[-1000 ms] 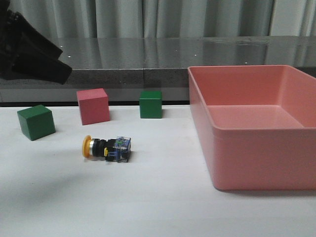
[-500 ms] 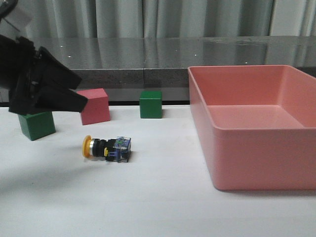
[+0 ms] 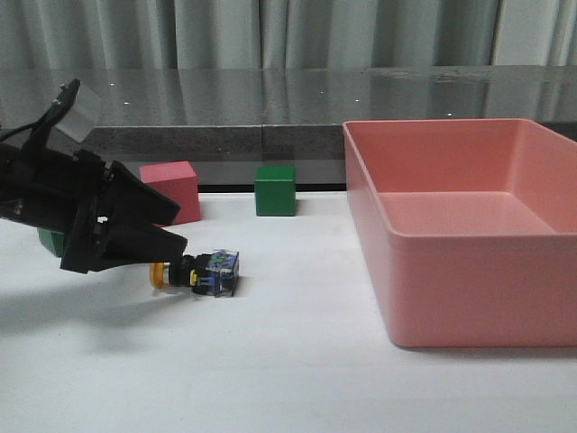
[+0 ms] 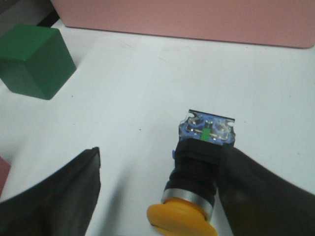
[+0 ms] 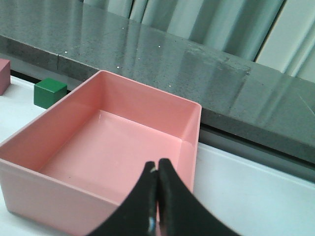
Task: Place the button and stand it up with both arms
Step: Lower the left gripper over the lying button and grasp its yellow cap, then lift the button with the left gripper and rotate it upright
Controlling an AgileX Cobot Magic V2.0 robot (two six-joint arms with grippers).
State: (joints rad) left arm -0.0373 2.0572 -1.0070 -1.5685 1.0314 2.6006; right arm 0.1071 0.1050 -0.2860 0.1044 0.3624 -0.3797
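The button (image 3: 206, 271) lies on its side on the white table, its yellow cap to the left and partly hidden behind my left gripper (image 3: 180, 231). In the left wrist view the button (image 4: 198, 169) lies between the open fingers, close against one black finger (image 4: 261, 196), with the other finger (image 4: 54, 196) well apart; the left gripper (image 4: 160, 153) is low at the table. My right gripper (image 5: 157, 169) is shut and empty in front of the pink bin (image 5: 113, 142). It does not show in the front view.
A large pink bin (image 3: 451, 271) stands at the right. A pink cube (image 3: 173, 188) and a green cube (image 3: 275, 189) stand behind the button; the green one also shows in the left wrist view (image 4: 34, 61). Another green cube (image 3: 47, 241) is mostly hidden behind the left arm.
The left arm has come down and to the right from the upper left, bringing its open fingers around the button. The button has not moved.
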